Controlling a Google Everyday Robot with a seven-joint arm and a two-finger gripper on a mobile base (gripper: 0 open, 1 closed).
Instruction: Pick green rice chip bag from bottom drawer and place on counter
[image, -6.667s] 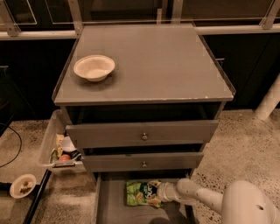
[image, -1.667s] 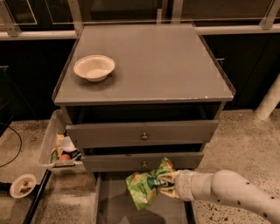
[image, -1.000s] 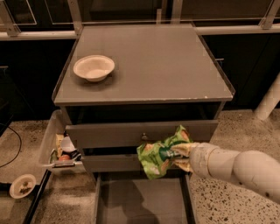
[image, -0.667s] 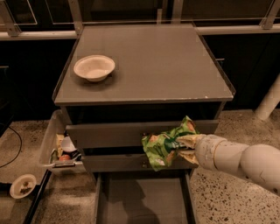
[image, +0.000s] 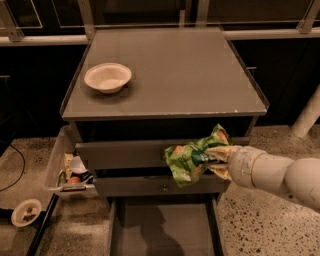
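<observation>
My gripper (image: 216, 159) is shut on the green rice chip bag (image: 191, 159) and holds it in the air in front of the two knobbed drawers, just below the counter's front edge. The bag hangs crumpled to the left of the fingers. The white arm reaches in from the right. The bottom drawer (image: 165, 227) is pulled open below, its grey floor bare. The counter (image: 180, 70) is the flat grey cabinet top above the bag.
A white bowl (image: 107, 77) sits on the counter's left side. A clear bin (image: 65, 167) with small items hangs at the cabinet's left. A small bowl (image: 26, 211) lies on the floor at lower left. A white post (image: 306, 116) stands at the right.
The bag has been lifted out of the bottom drawer and raised up to the level of the upper drawers. The arm rose with it and shifted slightly right.
</observation>
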